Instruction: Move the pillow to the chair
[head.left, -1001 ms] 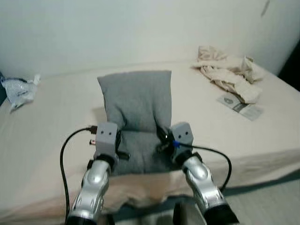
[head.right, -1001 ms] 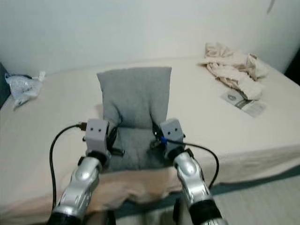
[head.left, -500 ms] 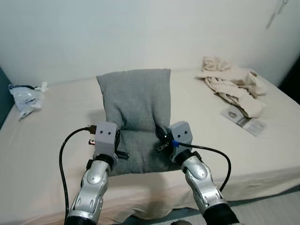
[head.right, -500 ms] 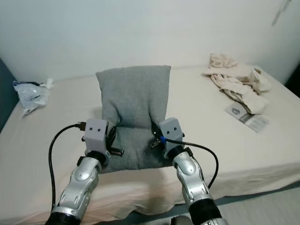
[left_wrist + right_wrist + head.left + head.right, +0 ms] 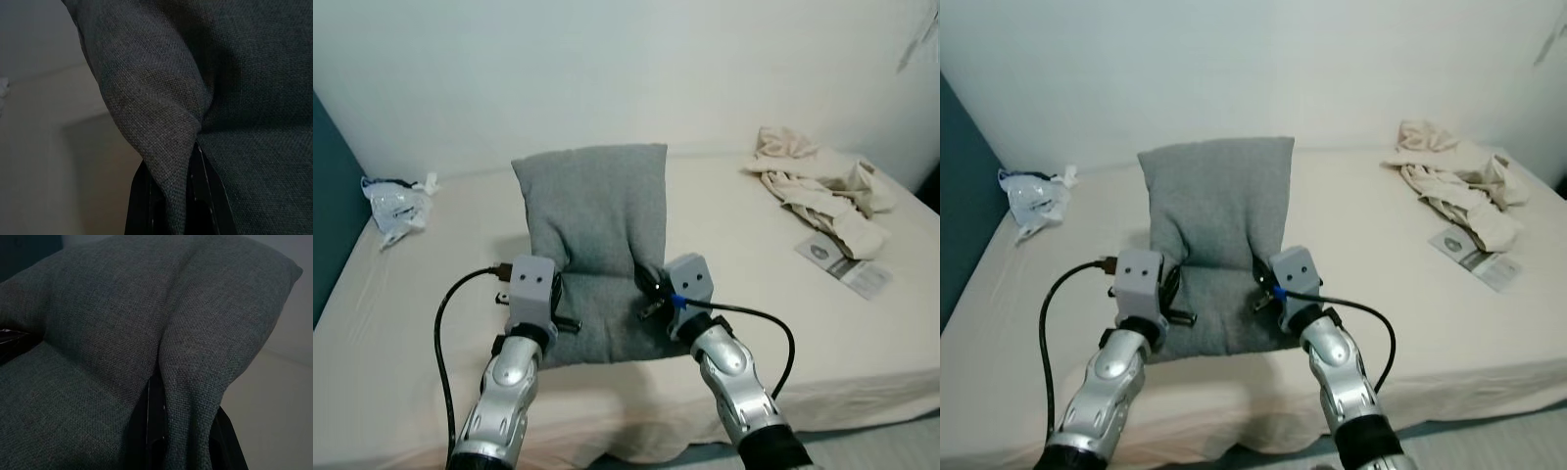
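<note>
A grey pillow (image 5: 594, 240) sits in the middle of the head views, held between the two claws above the near edge of a bed (image 5: 421, 323) covered in a cream sheet. Its upper half stands up toward the white wall (image 5: 607, 69), while its lower half folds forward toward the robot.

The left claw (image 5: 556, 294) is at the pillow's left edge, just below the fold, and its black fingers (image 5: 146, 205) pinch a ridge of the grey cloth; in the left wrist view the fabric bunches into a crease that runs down between them. The right claw (image 5: 651, 292) grips the pillow's right edge at about the same height, its fingers (image 5: 155, 431) likewise pressed onto a fold of cloth, as the right wrist view shows. So the pillow lies between the claws, caught on both sides, with most of its body rising above and beyond them.

A clear plastic bag (image 5: 396, 204) lies at the left of the frame on the bed, near a dark teal wall panel (image 5: 333, 206). At upper right a heap of cream clothes (image 5: 822, 191) lies on the sheet, with a flat printed packet (image 5: 847, 266) just beside it, nearer the robot.
</note>
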Tool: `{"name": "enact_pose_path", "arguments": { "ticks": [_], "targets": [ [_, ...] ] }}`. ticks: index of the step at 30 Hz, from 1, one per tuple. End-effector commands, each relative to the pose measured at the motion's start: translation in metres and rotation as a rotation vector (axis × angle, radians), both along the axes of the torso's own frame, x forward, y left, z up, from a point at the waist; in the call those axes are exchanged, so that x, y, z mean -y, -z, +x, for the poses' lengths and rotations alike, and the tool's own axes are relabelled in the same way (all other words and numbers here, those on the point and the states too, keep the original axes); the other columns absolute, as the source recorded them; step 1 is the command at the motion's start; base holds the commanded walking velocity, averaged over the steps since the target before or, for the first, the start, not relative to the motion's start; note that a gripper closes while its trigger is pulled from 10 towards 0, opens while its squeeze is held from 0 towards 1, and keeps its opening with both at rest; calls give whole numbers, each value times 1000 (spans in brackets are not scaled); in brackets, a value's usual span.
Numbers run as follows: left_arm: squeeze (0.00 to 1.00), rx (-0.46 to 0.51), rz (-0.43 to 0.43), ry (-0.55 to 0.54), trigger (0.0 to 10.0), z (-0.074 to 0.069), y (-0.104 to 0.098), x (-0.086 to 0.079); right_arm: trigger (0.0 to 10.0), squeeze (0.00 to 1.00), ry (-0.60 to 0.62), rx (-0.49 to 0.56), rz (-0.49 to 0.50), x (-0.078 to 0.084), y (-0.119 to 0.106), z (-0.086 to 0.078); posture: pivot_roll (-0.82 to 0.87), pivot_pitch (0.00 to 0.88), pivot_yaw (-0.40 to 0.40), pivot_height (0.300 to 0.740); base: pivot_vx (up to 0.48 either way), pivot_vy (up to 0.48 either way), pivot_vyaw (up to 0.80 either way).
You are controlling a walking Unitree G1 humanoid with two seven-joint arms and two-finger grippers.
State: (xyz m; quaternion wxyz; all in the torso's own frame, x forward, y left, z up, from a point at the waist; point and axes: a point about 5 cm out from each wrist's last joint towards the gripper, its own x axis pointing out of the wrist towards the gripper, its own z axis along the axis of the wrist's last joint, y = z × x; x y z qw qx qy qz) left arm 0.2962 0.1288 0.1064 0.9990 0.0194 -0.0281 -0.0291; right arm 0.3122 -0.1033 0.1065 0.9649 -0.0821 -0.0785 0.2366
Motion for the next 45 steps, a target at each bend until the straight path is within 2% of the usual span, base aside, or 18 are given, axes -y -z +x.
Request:
{"name": "enact_pose_path", "arguments": {
  "ticks": [1, 16, 20, 21, 22, 24, 26, 27, 28, 31, 32, 33, 34, 39, 40, 41, 43, 45],
  "targets": [
    [0, 69, -5, -152, 10000, 2, -11, -30, 10000, 0, 10, 8, -21, 7, 2, -2, 39, 63, -20, 694, 0, 0, 0],
    [0, 66, -16, -159, 10000, 1, -10, -31, 10000, 0, 3, 20, -17, 8, -1, -2, 31, 62, -18, 740, 0, 0, 0],
    [0, 50, -16, -169, 10000, 1, -7, -32, 10000, 0, -8, -34, 5, 6, 6, -3, 30, 62, -19, 740, 0, 0, 0],
    [0, 12, -7, -173, 10000, 1, 1, -34, 10000, 0, -2, -118, -68, 4, 23, -3, 33, 58, -22, 740, 0, 0, 0],
    [0, 2, -6, -174, 10000, 1, 3, -34, 10000, 0, 1, -136, -92, 4, 27, -3, 33, 58, -22, 740, 0, 0, 0],
    [0, -57, -17, -164, 10000, -1, 18, -37, 10000, 0, -14, -216, -64, 3, 41, -6, 37, 54, -24, 740, 0, 0, 0],
    [0, -134, 33, -167, 10000, -5, 38, -41, 10000, 0, 5, -271, -63, 4, 53, -8, 40, 48, -27, 740, 0, 0, 0],
    [0, -188, 55, -178, 10000, -9, 51, -45, 10000, 0, -2, -306, -97, 4, 61, -10, 42, 45, -30, 740, 0, 0, 0],
    [0, -188, 55, -178, 10000, -9, 51, -45, 10000, 0, -2, -306, -97, 4, 61, -10, 42, 45, -30, 740, 0, 0, 0],
    [0, -307, 48, -179, 10000, -23, 77, -57, 10000, 0, -81, -408, -234, 4, 86, -23, 42, 46, -38, 740, 0, 0, 0],
    [0, -307, 48, -179, 10000, -23, 77, -57, 10000, 0, -81, -408, -234, 4, 86, -23, 42, 46, -38, 740, 0, 0, 0],
    [0, -326, 19, -147, 10000, -29, 82, -59, 10000, 0, -139, -448, -295, 5, 95, -31, 49, 43, -44, 740, 0, 0, 0],
    [0, -300, 19, -142, 10000, -30, 79, -60, 10000, 0, -152, -452, -304, 6, 97, -33, 50, 40, -44, 740, 0, 0, 0],
    [0, -272, -3, -148, 10000, -30, 77, -58, 10000, 0, -100, -439, -291, 13, 97, -32, 56, 34, -41, 740, 0, 0, 0],
    [0, -260, -15, -122, 10000, -30, 77, -52, 10000, 0, -23, -434, -271, 19, 97, -29, 52, 28, -43, 740, 0, 0, 0],
    [0, -260, -15, -122, 10000, -30, 77, -52, 10000, 0, -23, -434, -271, 19, 97, -29, 52, 28, -43, 740, 0, 0, 0],
    [0, -252, -8, -95, 10000, -30, 78, -46, 10000, 0, 59, -434, -166, 21, 92, -23, 48, 30, -36, 740, 0, 0, 0],
    [0, -245, 10, -91, 10000, -30, 77, -45, 10000, 0, 55, -423, -152, 20, 90, -23, 46, 31, -32, 740, 0, 0, 0]
  ]
}}
